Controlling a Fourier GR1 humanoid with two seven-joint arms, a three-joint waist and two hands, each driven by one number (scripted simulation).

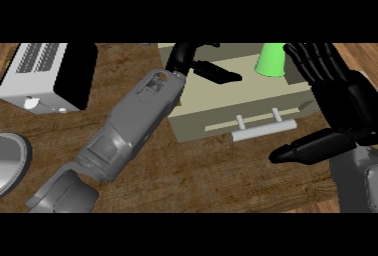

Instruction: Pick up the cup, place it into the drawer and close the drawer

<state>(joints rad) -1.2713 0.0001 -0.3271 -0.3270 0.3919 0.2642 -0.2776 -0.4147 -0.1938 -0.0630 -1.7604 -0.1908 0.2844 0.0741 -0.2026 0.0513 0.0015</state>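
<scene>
1. The green cup (pixel 272 60) is seen standing in the open drawer (pixel 221 92) near the desk (pixel 221 175) far edge.
2. Right hand (pixel 336 95) is held beside the cup, fingers straight and wide, nothing held.
3. Left hand (pixel 193 62) is placed over the drawer's left part; whether its fingers grip anything cannot be told.
4. Cup is judged light, stiff, smooth; best gripped round its side wall.
5. Drawer handle (pixel 263 130) is not yet pushed.

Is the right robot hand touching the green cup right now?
Cannot tell. In the head view the right robot hand has straight fingers beside the green cup in the drawer, with only a thin gap showing; contact isn't plain from above.
</scene>
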